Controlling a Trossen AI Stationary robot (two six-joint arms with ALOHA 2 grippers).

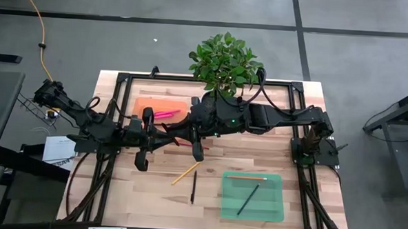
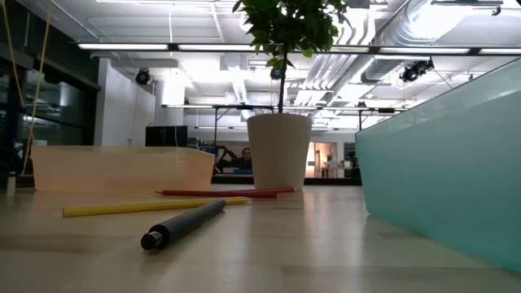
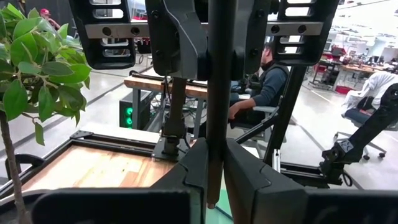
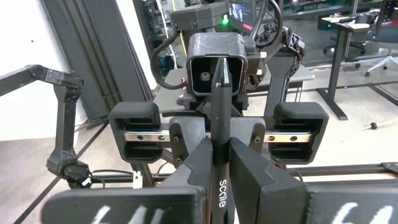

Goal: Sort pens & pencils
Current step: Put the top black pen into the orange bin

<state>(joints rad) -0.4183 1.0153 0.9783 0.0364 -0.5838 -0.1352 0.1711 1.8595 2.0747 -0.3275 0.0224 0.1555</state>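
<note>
Butcher-block table point(image 1: 152, 195) of pale wood strips, with a black frame along its edges. Left gripper point(image 3: 213, 180) and right gripper point(image 4: 217, 180) meet nose to nose above the table's middle, between the orange tray point(image 1: 146, 105) and the green tray point(image 1: 252, 206). Each has its fingers pinched narrow onto the same held dark pen point(image 4: 216, 112). It is a slim matte-black round barrel with small white lettering near the right fingers, and it spans the gap from one gripper to the other. The orange tray is shallow, translucent and rectangular, and holds the bright pink pens point(image 1: 166, 114). The green tray is frosted, translucent and similarly shaped. In it lie a thin tan pencil point(image 1: 246, 178) along the far side and a long dark pencil point(image 1: 248, 199) on the diagonal. Loose on the wood between the trays are a yellow pencil point(image 1: 185, 173), thin and straight, and a loose black pen point(image 2: 183, 224), thicker, matte, with a rounded end, just beside it. A red pencil point(image 2: 228, 193) lies farther back, near the smooth white tapered pot point(image 2: 279, 150) of a leafy plant point(image 1: 223, 60).
</note>
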